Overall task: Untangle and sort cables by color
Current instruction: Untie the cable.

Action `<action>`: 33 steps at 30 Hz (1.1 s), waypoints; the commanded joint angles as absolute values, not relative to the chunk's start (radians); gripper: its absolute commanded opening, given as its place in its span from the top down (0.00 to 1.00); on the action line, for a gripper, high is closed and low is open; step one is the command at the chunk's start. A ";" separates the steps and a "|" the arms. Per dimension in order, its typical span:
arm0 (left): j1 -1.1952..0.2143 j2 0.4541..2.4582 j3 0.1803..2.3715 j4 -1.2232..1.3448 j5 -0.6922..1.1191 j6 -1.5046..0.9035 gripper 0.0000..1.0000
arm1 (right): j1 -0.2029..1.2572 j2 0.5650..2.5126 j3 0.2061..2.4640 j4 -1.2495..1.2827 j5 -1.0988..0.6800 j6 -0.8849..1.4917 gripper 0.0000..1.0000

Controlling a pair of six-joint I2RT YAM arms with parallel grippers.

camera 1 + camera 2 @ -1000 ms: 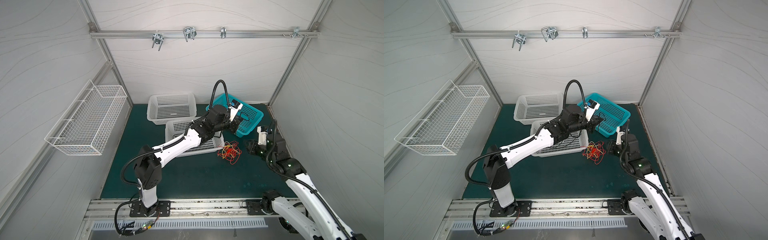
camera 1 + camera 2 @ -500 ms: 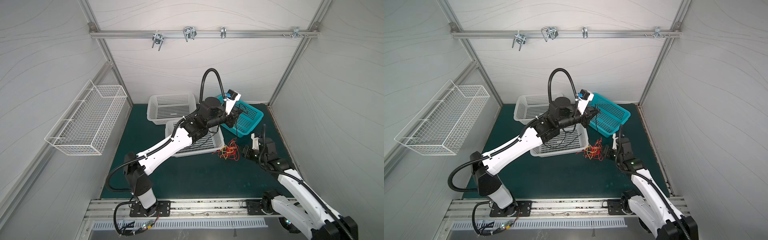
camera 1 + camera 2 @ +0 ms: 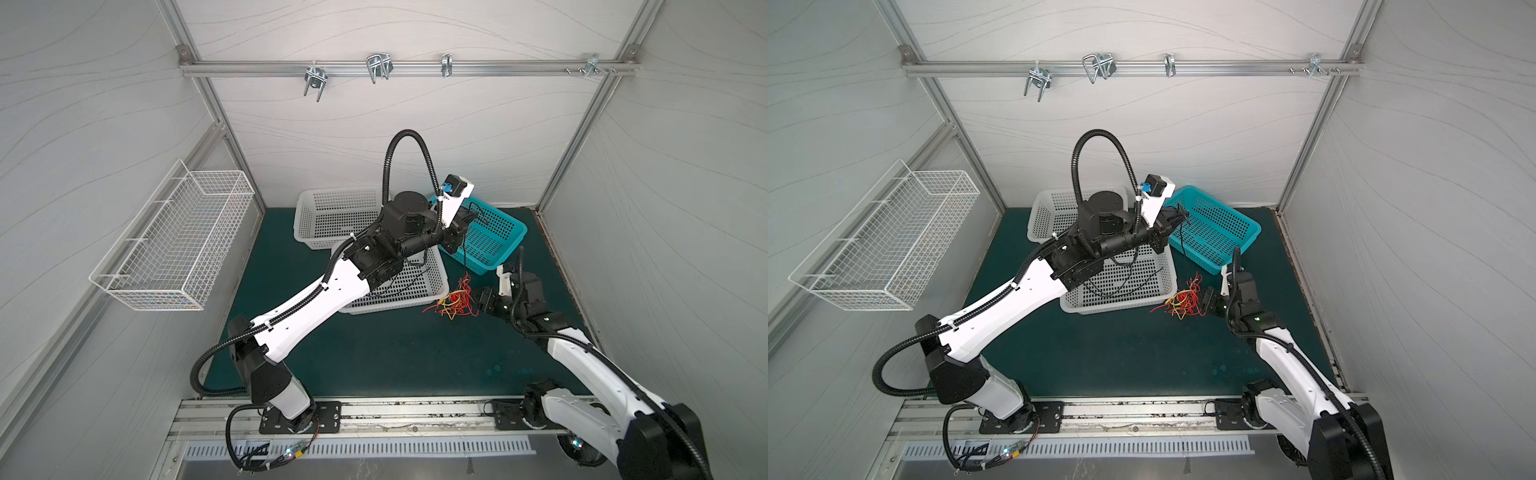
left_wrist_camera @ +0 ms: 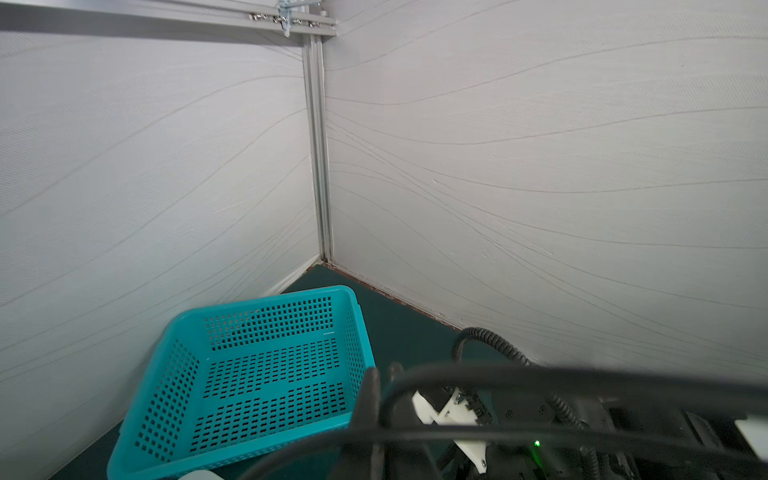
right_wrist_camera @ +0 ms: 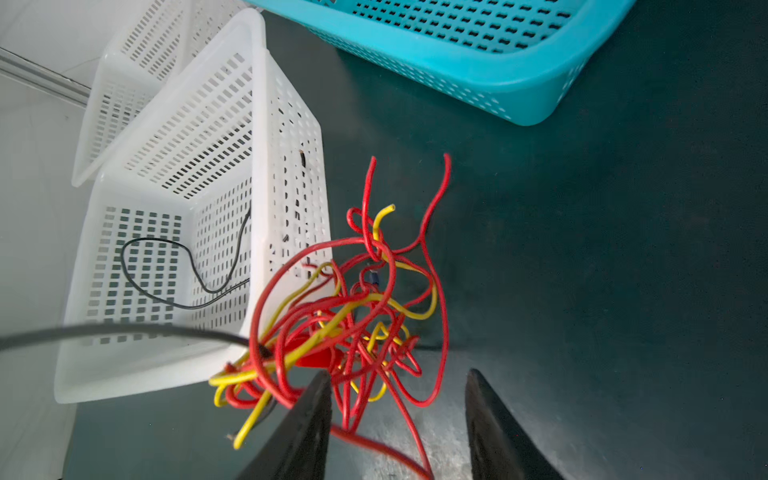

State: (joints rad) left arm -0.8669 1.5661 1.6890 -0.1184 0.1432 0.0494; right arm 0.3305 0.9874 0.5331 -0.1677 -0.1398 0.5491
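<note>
Both top views: left hand (image 3: 1179,216) closed on a black cable (image 3: 1182,239) above the turquoise basket (image 3: 1217,232), far right. Tangled red and yellow cables (image 3: 455,301) lie on the table (image 3: 374,353), right of the near white basket (image 3: 390,305). Right wrist: right hand (image 5: 397,374) open, jaws flanking the tangle's edge.

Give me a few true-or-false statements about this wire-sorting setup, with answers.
The red and yellow tangle lies on the green mat, outside every basket. True.
The right gripper is clamped shut. False: its jaws stand apart beside the tangle.
A black cable lies in the near white basket. True.
The left gripper holds a red wire. False: a thin black wire dangles from it.
The teal basket holds yellow cables. False: none show in it.
</note>
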 commanded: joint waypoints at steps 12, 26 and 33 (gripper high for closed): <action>-0.870 1.481 1.622 -0.122 0.014 0.140 1.00 | 0.417 1.231 0.604 0.055 -0.208 0.532 0.60; -0.870 1.448 1.600 -0.146 -0.056 0.183 1.00 | 0.419 1.166 0.616 -0.126 -0.052 0.506 1.00; -0.870 1.450 1.606 -0.153 -0.058 0.190 1.00 | 0.438 1.021 0.622 -0.153 -0.217 0.476 0.76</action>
